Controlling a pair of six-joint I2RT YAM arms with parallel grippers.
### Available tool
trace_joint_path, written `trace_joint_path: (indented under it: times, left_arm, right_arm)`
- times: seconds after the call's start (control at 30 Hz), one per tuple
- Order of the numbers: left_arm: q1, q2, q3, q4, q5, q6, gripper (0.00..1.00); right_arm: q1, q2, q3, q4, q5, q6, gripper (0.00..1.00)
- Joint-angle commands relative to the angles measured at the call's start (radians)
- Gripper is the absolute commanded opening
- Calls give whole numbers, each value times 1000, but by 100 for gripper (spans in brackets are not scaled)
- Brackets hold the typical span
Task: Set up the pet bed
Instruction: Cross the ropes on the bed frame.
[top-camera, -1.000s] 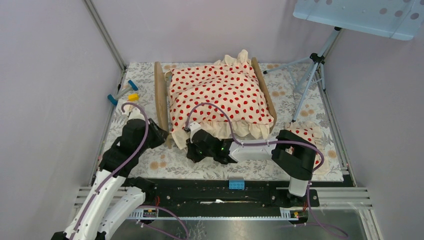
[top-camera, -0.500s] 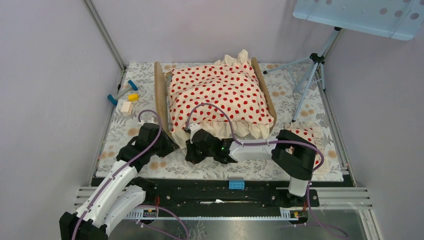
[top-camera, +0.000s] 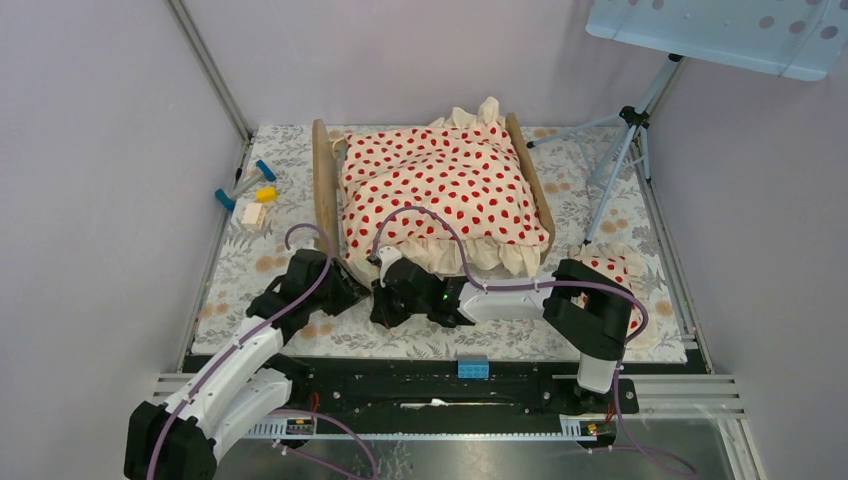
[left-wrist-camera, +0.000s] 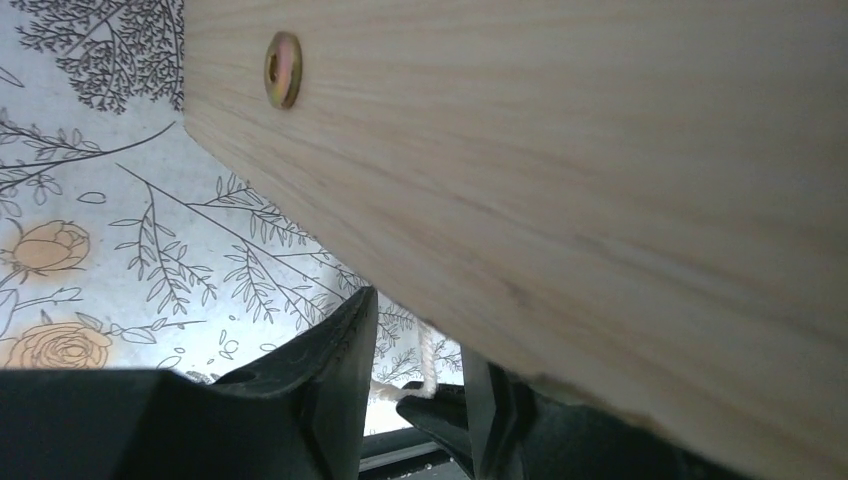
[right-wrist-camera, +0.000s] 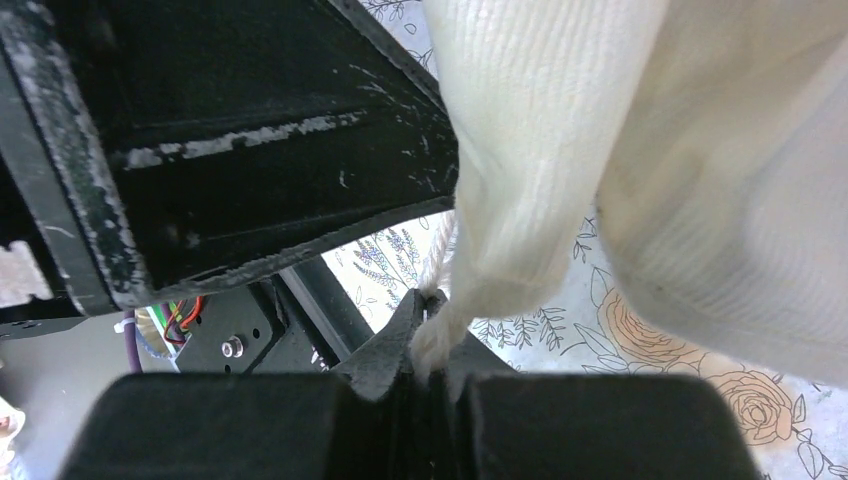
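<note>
Pet bed (left-wrist-camera: 560, 180), smooth pale wood, faces parted left gripper (left-wrist-camera: 415, 345); right gripper (right-wrist-camera: 428, 350) pinches blanket's cream tie cord.

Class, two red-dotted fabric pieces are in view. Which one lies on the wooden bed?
The large ruffled blanket, which is draped over the pet bed. The small pillow lies apart from the bed on the floral mat, at the far right.

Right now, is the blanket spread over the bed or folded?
Spread: the blanket covers the pet bed between its end boards, ruffle overhanging.
</note>
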Motion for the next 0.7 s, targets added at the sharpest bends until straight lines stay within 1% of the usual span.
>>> trace_joint_path:
  times: [0.0, 0.17, 0.23, 0.27, 0.3, 0.4, 0.43, 0.5, 0.57, 0.63, 0.67]
  left_arm:
    - [-13, 20, -37, 119, 67, -17, 38]
    - [-23, 42, -73, 159, 78, -25, 38]
    - [-25, 49, -86, 175, 80, -27, 36]
    - [-26, 51, -93, 180, 81, -27, 33]
    - [-27, 51, -97, 185, 83, -29, 28]
    - [-29, 39, -105, 189, 82, -30, 2]
    - [-29, 28, -107, 187, 81, -28, 0]
    - [-29, 4, -110, 171, 72, -29, 0]
    - [-29, -22, -112, 147, 62, -34, 0]
    - [-29, -49, -113, 121, 54, -44, 0]
    - [-29, -60, -112, 102, 49, -51, 0]
  right_arm:
    - [-6, -32, 9, 30, -27, 12, 0]
    - [-7, -33, 6, 40, -30, 13, 0]
    - [-6, -33, 7, 42, -30, 15, 0]
    - [-6, -32, 7, 44, -30, 14, 0]
    - [-6, -31, 8, 44, -30, 15, 0]
    - [-7, -30, 10, 34, -21, 8, 0]
    - [-7, -31, 11, 24, -12, 0, 0]
    - [-7, -41, 8, 2, 16, -13, 0]
    - [-6, -61, -4, -15, 53, -30, 3]
    - [-7, -86, -16, -35, 96, -48, 9]
    - [-7, -95, -17, -47, 112, -61, 15]
